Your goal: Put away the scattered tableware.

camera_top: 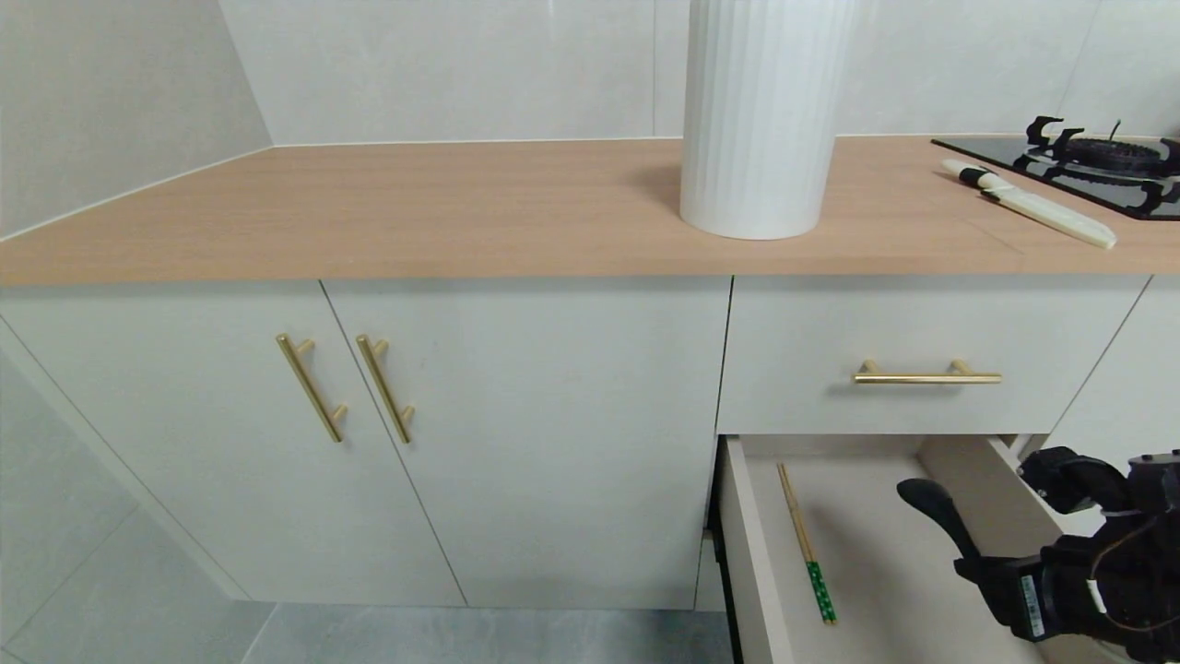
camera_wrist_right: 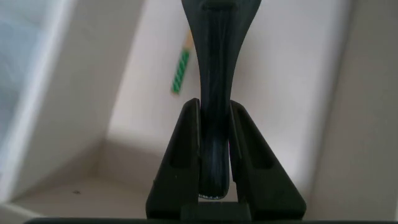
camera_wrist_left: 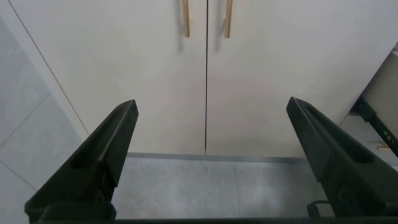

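Observation:
My right gripper [camera_top: 979, 564] hangs over the open drawer [camera_top: 751, 553] at the lower right, shut on the handle of a black utensil [camera_top: 929, 505] whose rounded end points up and left. From the wrist, the fingers [camera_wrist_right: 186, 134] clamp the black utensil [camera_wrist_right: 214, 62] above the drawer floor. A pair of wooden chopsticks [camera_top: 807, 544] with green ends lies inside the drawer, also seen as chopsticks [camera_wrist_right: 181, 65] past the utensil. A white knife [camera_top: 1032, 203] rests on the counter at the right. My left gripper [camera_wrist_left: 211, 106] is open, low, facing the cabinet doors.
A tall white ribbed cylinder [camera_top: 758, 115] stands on the wooden counter [camera_top: 415, 212]. A black gas hob [camera_top: 1102, 166] sits at the far right. Two cabinet doors with gold handles [camera_top: 312, 387] are shut, as is the upper drawer [camera_top: 926, 376].

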{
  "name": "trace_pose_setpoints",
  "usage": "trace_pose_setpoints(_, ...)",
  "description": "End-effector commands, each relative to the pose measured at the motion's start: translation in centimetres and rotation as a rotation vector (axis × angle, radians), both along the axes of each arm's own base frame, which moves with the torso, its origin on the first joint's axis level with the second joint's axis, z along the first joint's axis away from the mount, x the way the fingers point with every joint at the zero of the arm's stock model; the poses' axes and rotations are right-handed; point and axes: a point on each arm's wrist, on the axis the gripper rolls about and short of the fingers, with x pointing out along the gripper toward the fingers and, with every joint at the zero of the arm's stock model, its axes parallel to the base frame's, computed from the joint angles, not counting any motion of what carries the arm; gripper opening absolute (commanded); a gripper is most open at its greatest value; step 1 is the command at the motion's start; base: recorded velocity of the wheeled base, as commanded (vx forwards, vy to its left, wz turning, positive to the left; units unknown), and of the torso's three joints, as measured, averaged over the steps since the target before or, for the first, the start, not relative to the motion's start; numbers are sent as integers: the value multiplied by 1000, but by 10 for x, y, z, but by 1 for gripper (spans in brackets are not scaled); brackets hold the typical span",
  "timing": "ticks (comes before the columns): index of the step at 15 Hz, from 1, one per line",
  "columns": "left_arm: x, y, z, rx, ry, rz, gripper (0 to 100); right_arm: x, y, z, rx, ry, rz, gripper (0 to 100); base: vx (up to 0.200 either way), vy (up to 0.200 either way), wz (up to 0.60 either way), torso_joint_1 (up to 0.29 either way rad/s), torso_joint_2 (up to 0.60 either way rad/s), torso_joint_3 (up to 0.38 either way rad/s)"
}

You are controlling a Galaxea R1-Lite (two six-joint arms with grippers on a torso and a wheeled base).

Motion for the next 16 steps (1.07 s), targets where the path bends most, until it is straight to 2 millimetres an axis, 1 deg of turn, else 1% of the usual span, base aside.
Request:
trace_pose_setpoints(1,0,0,0,-1,1,1,100,16,2,-26,-9,92,-5,0,0,0,0,0,0,0)
trace_pose_setpoints(3,0,0,0,-1,3,1,100,31,4,-44,-15,103,-4,0,0,0,0,0,0,0)
trace_pose_setpoints(4,0,0,0,-1,1,1,100,44,8,-53,-26,92,-9,0,0,0,0,0,0,0)
trace_pose_setpoints(5,0,0,0,-1,1,1,100,55,14,-63,-42,107,-25,0,0,0,0,0,0,0)
trace_pose_setpoints(7,0,0,0,-1,1,1,100,70,22,-88,-70,172,-80,0,0,0,0,0,0,0)
trace_pose_setpoints(8,0,0,0,-1,1,1,100,72,23,-100,-78,207,-79,0,0,0,0,0,0,0)
trace_pose_setpoints(11,0,0,0,-1,1,1,100,82,27,-124,-83,229,-73,0,0,0,0,0,0,0)
trace_pose_setpoints(14,0,0,0,-1,1,1,100,86,27,-138,-85,218,-76,0,0,0,0,0,0,0)
trace_pose_setpoints(16,0,0,0,-1,1,1,100,88,27,-142,-85,210,-79,0,0,0,0,0,0,0)
